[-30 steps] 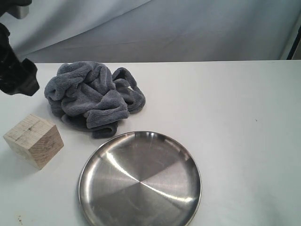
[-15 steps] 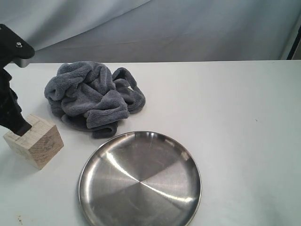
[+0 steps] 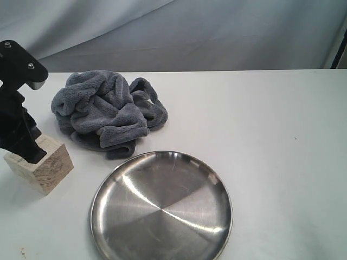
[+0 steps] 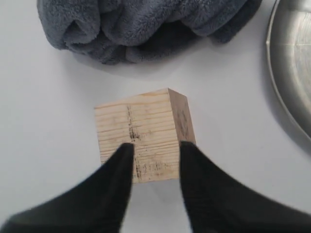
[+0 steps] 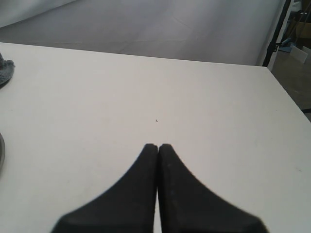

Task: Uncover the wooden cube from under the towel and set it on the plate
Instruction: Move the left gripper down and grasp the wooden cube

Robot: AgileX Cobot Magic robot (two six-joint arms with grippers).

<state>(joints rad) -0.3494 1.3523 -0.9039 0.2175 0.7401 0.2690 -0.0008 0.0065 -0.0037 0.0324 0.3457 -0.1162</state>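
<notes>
Exterior: cube (image 3: 47, 163) sat by the table's (image 3: 271, 135) left edge, left gripper (image 3: 28, 153) at its top; towel (image 3: 105, 111) bunched behind, plate (image 3: 162, 214) at the front edge. Left wrist: fingers (image 4: 120, 162) spread, tips over the cube's top. Right wrist: right gripper (image 5: 158, 146) pressed together over bare table.

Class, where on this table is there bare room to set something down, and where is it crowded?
Free: the wide white table right of the towel and plate; the plate's own surface too. Crowded: the left, where towel, wooden cube and left gripper cluster.
</notes>
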